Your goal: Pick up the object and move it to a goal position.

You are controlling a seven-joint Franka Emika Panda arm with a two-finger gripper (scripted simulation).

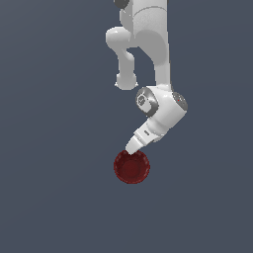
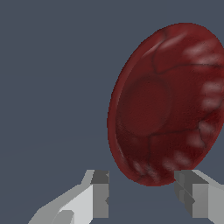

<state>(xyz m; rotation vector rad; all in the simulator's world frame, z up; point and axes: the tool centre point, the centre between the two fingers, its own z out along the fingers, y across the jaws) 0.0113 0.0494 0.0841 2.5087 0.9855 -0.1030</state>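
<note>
1. Your gripper [image 2: 142, 197] has its jaws spread, with blocky grey fingers [image 2: 100, 194].
2. The dark red bowl [image 1: 131, 167], glossy and flute-rimmed, lies on the flat grey bench [image 1: 49, 197] just beyond the fingertips.

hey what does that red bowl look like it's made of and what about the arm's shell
The bowl: probably glazed ceramic or glossy plastic; its dark red inside shows pale highlights along the fluted rim. Being a simulator render, it stays open. The arm's shell: smooth white, plastic-looking casing with soft shading, and a grey ring at one joint.
</note>
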